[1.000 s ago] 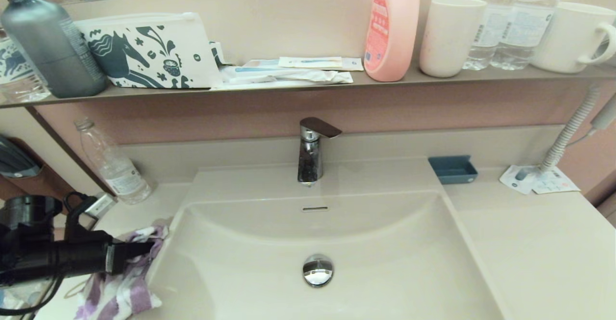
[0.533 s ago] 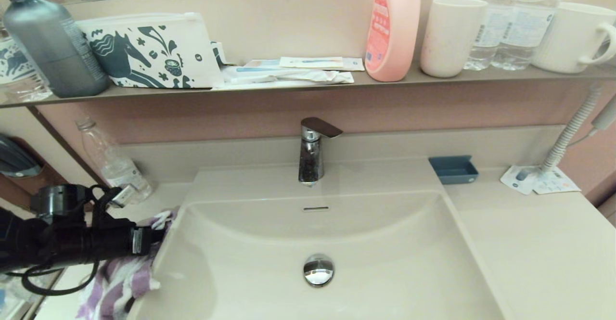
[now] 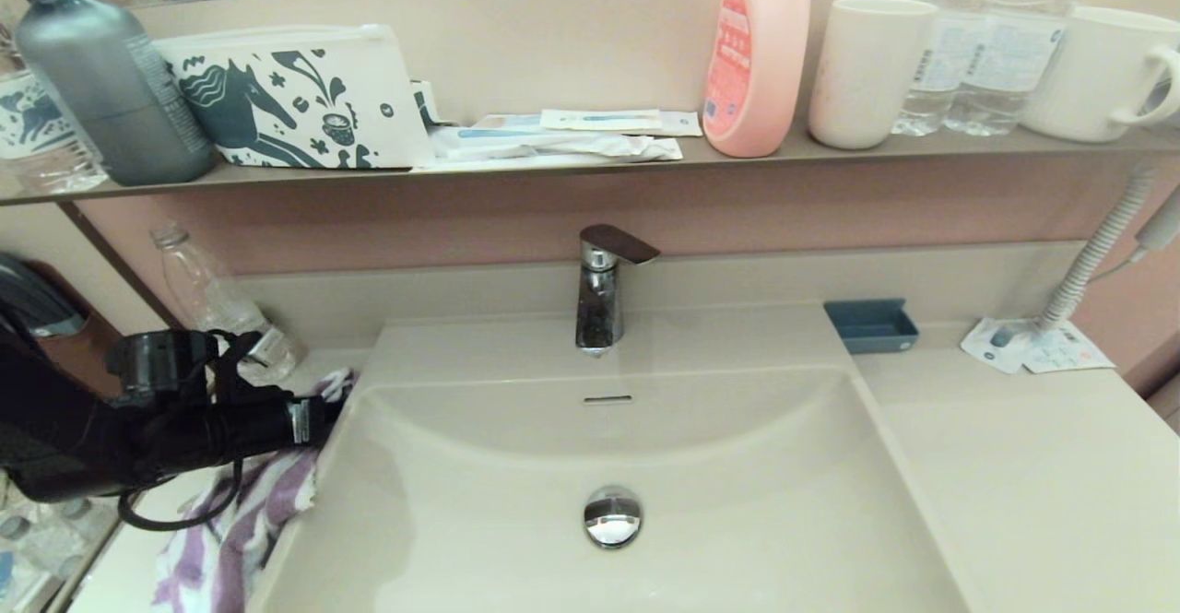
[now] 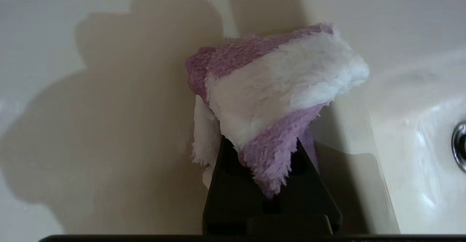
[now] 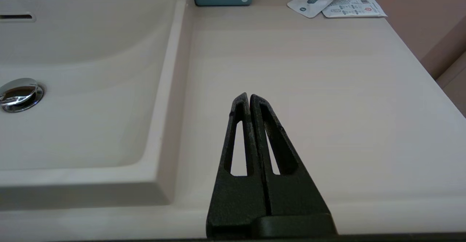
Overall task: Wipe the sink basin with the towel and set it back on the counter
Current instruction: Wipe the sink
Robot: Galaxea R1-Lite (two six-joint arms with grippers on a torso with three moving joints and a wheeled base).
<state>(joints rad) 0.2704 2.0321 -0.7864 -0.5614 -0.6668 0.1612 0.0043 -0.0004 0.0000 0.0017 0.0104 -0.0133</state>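
Note:
My left gripper is shut on a corner of the purple-and-white striped towel, just over the left rim of the beige sink basin. The rest of the towel hangs down onto the left counter strip. In the left wrist view the towel bunches over the gripper and hides its tips. The chrome drain plug and overflow slot are uncovered. My right gripper is shut and holds nothing, above the counter to the right of the basin; the head view does not show it.
A clear plastic bottle stands just behind my left wrist. The chrome faucet rises behind the basin. A small blue tray and paper sachets lie at the back right. The shelf above carries bottles, cups and a horse-print pouch.
My left gripper has come down slightly and moved toward the back along the basin's left rim, pulling the towel with it. The right gripper's earlier position is not shown.

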